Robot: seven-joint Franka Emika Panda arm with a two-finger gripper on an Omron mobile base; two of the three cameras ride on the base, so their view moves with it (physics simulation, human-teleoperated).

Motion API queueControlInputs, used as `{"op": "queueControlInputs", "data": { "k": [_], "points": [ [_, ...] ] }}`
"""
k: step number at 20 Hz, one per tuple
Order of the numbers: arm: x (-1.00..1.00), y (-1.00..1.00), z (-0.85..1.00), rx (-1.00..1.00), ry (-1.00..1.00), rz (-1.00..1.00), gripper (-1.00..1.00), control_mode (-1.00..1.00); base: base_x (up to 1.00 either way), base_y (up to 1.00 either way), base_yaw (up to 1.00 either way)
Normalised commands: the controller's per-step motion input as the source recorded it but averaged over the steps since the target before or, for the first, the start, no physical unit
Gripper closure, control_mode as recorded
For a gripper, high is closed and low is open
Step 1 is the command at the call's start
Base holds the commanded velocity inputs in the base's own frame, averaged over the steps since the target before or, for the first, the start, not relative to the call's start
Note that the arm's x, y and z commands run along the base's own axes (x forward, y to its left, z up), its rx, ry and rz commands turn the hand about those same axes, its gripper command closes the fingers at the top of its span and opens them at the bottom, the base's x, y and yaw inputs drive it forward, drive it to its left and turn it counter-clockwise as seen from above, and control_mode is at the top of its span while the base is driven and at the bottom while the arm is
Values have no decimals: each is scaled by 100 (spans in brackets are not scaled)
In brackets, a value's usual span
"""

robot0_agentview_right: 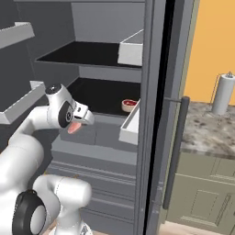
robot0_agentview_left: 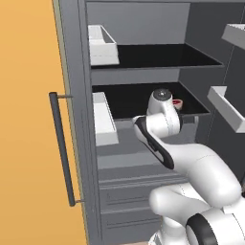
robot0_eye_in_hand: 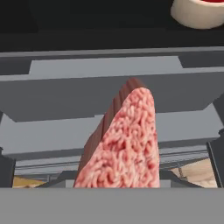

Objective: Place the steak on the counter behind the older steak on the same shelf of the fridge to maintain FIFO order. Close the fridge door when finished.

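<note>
A rendered home kitchen. Shown by a tall dark grey fridge (robot0_agentview_left: 143, 72) standing open with 2 black shelves, white door bins (robot0_agentview_left: 103, 45), a mottled stone counter (robot0_agentview_right: 209, 131) over pale green cabinets (robot0_agentview_right: 204, 193), a paper towel roll (robot0_agentview_right: 224, 94), orange walls (robot0_agentview_left: 26, 119).

steak (robot0_eye_in_hand: 127, 144): salmon pink with a bumpy, crumbly pattern, brown-red along one side
older steak (robot0_agentview_right: 130, 104): dark red in the middle, pale tan rim
shelf (robot0_agentview_left: 139, 98): black board with a grey front edge
upper shelf (robot0_agentview_left: 162, 55): black too
fridge (robot0_agentview_left: 79, 95): dark grey outside, lighter grey inside
door bins (robot0_agentview_left: 103, 45): white
fridge handle (robot0_agentview_left: 62, 148): dark grey bar
worktop (robot0_agentview_right: 209, 128): grey-brown with little speckles
cabinets (robot0_agentview_right: 206, 193): pale grey-green
paper towel roll (robot0_agentview_right: 223, 94): white-grey
wall (robot0_agentview_left: 28, 119): orange
robot arm (robot0_agentview_left: 191, 167): white with black joints
</note>
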Motion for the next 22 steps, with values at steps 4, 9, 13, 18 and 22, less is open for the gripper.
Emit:
{"op": "queueControlInputs", "data": {
  "k": [4, 9, 13, 18, 22],
  "points": [
    [0, 0, 0, 0, 0, 0, 100, 100, 39, -13, -3],
    [0, 0, 0, 0, 0, 0, 100, 100, 35, 0, -2],
    [0, 0, 0, 0, 0, 0, 100, 100, 37, -5, -1],
    [0, 0, 0, 0, 0, 0, 100, 100, 27, -12, -2],
    [0, 0, 0, 0, 0, 0, 100, 100, 14, -2, -1]
  ]
}}
